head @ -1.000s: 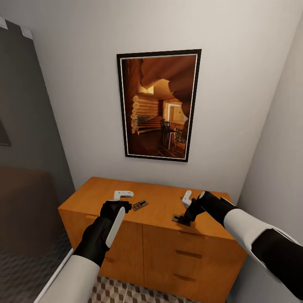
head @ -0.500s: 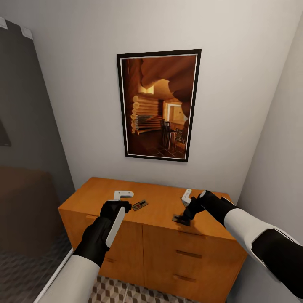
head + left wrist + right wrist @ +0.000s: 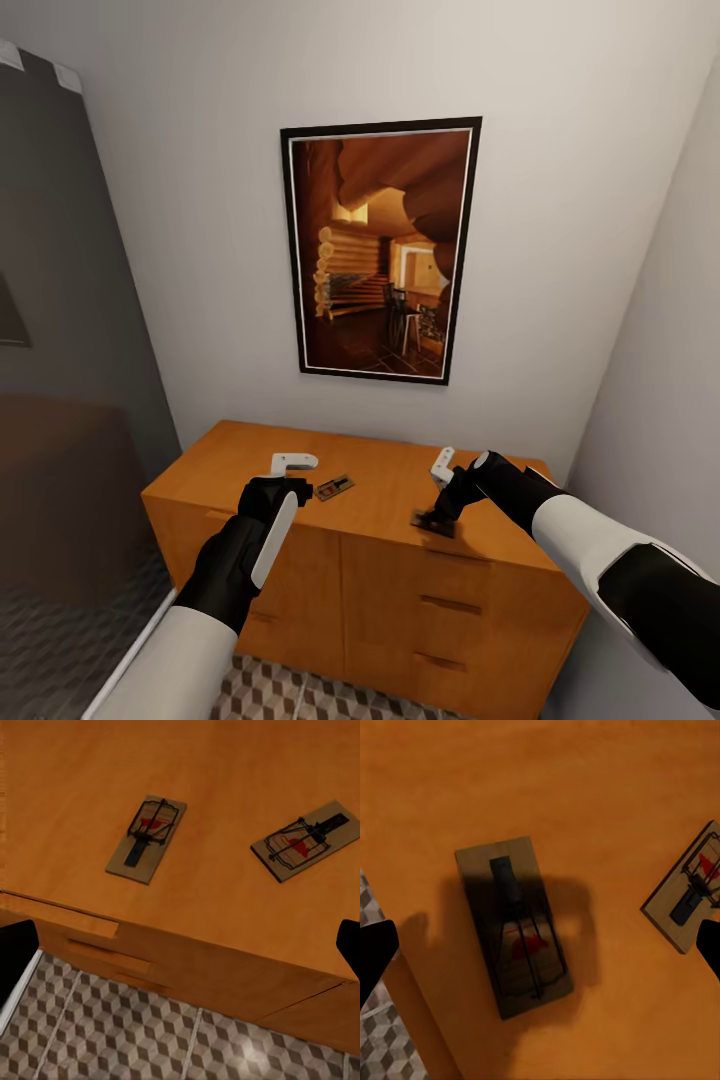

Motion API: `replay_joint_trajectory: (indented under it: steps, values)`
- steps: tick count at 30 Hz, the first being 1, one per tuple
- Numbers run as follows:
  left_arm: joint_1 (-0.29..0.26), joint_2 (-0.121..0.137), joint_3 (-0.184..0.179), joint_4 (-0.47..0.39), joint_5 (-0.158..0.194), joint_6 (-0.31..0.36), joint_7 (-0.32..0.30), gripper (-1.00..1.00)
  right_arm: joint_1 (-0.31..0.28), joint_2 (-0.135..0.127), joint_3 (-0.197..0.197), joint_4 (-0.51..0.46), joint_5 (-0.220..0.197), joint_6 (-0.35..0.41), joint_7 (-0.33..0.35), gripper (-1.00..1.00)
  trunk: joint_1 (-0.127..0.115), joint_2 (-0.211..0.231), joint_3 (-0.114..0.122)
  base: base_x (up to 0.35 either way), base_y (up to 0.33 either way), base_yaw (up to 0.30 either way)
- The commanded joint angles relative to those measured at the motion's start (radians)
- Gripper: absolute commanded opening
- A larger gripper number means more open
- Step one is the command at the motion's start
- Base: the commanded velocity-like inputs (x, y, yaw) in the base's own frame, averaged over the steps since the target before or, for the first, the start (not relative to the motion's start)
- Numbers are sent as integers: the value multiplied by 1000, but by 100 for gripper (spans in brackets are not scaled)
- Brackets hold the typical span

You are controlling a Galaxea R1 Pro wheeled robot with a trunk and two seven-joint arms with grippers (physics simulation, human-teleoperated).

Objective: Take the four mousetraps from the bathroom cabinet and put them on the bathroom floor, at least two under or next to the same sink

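The orange-brown cabinet (image 3: 380, 500) stands against the wall. One mousetrap (image 3: 334, 487) lies on its top just right of my left gripper (image 3: 291, 463), which hovers open. A second mousetrap (image 3: 433, 519) lies near the top's front edge, below my right gripper (image 3: 441, 468), also open. In the left wrist view, two mousetraps (image 3: 146, 838) (image 3: 306, 840) lie flat beyond my open left gripper (image 3: 181, 952). In the right wrist view, one mousetrap (image 3: 514, 926) lies in shadow straight under my open right gripper (image 3: 541, 949), and another mousetrap (image 3: 690, 896) lies beside it. The sink is out of view.
A framed picture (image 3: 378, 248) hangs on the wall above the cabinet. A side wall (image 3: 660, 400) closes in at the right. A dark glass panel (image 3: 60, 350) stands at the left. The bathroom floor (image 3: 300, 695) (image 3: 150, 1035) with its cube pattern shows below the cabinet front.
The head view has shifted very slightly. Both arms hold almost the same pose over the cabinet top, and the mousetraps lie where they were.
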Motion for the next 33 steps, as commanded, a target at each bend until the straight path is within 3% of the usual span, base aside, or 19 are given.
replay_joint_trajectory:
  steps: [1, 11, 33]
  values:
    - [0, 0, -1, 0, 10, 2, 10, 100, 0, -1, -2, -3, 9, 4, 6, 100, 0, -1, -1, 0, 0, 149]
    - [0, 0, -1, 0, 10, 2, 10, 100, 0, -1, -3, -9, 9, 5, 5, 100, 0, -1, -1, 0, 0, 141]
    - [-1, 0, -1, 0, 10, 3, 10, 100, 0, -2, -3, -11, 9, 5, 7, 100, 0, -1, -1, 0, 0, 9]
